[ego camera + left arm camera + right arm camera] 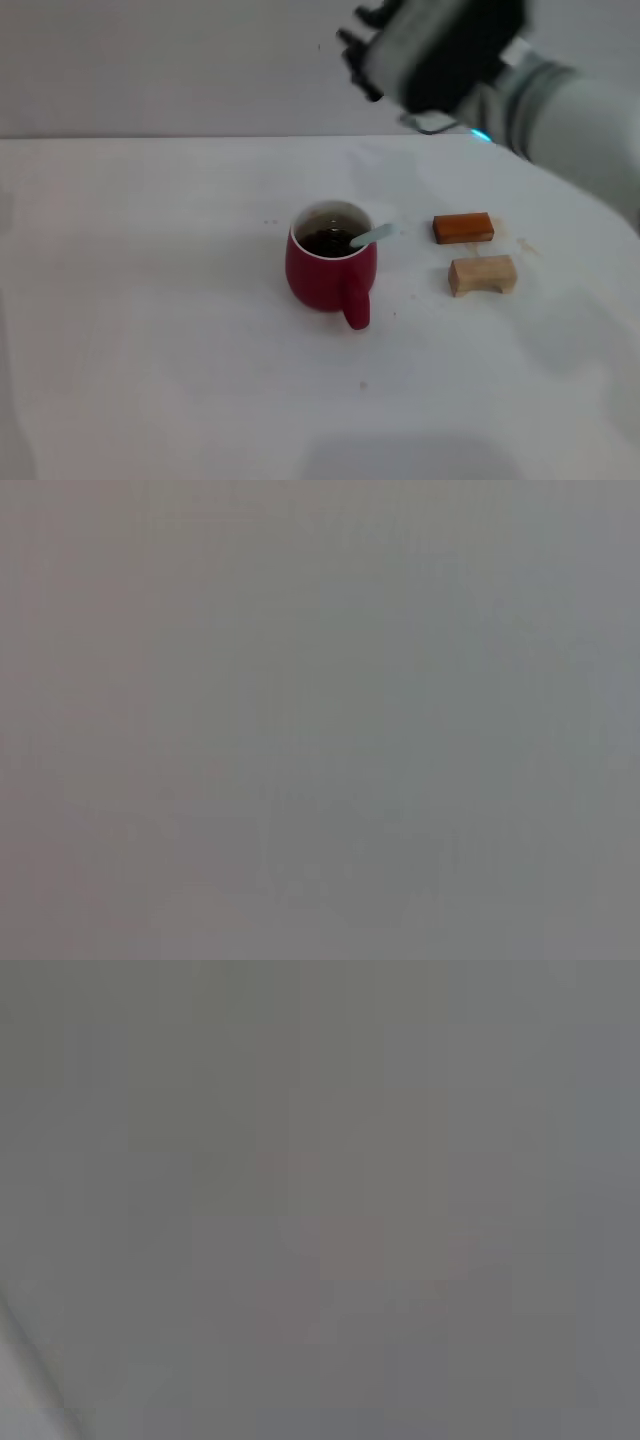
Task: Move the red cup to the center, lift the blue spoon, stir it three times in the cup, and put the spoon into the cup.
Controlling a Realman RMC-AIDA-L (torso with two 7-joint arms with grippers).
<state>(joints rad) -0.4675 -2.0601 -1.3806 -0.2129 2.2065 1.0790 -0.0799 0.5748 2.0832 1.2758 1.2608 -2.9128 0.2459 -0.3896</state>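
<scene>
cup, dark red with a white inside, stands upright near the middle of the white desk, its loop handle turned toward the near edge. dark liquid stands in it well below the rim. spoon sits in the cup: its pale blue handle leans out over the rim on the side facing the desk's right edge, and its bowl is hidden down in the liquid.

right claw hangs high in the air above the far part of the desk, toward the far right corner, blurred and dark at the end of a grey-white arm that comes in from the right edge. it is well apart from the cup and the spoon, touching neither; the cup lies nearer the near edge and more to the left than the claw. nothing shows in its grip, and i cannot tell whether it is wide or narrow. the left claw does not show in the head view, and both wrist views give only flat grey with nothing to make out.

between the cup and the right edge lie two small blocks, close to each other but not touching: an orange-brown block on the far side and a pale wood block just nearer the near edge. both are apart from the cup.
</scene>
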